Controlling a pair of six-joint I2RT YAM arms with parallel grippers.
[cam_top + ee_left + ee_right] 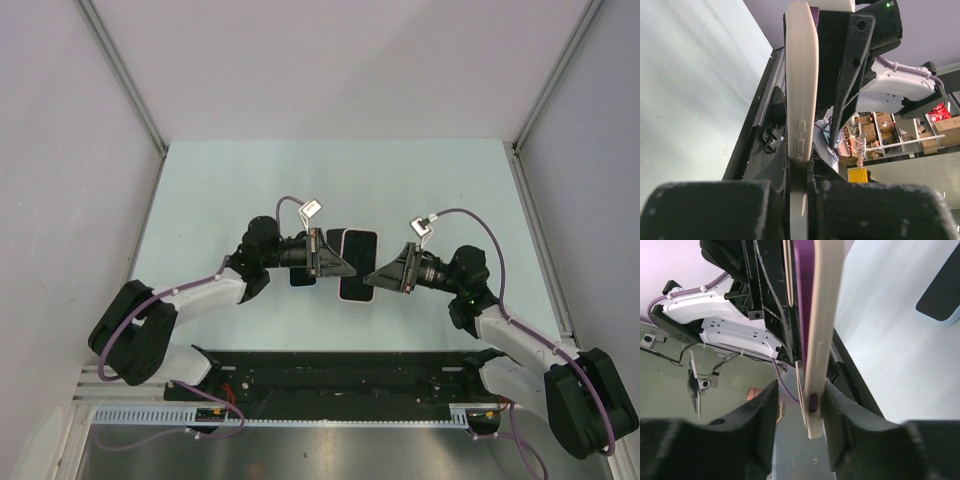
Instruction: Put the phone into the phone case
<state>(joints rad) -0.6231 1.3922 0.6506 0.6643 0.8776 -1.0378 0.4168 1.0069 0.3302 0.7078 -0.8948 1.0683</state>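
The left claw (799,192) is clamped on one end of a cream phone case (801,90), held above the middle of the pale table (220,200). The right claw (800,405) stands apart around the opposite end, with a gap showing beside one finger. A purple phone (803,295) lies against the case's inner face, and a dark, pale-rimmed slab (941,287) rests flat on the table nearby.
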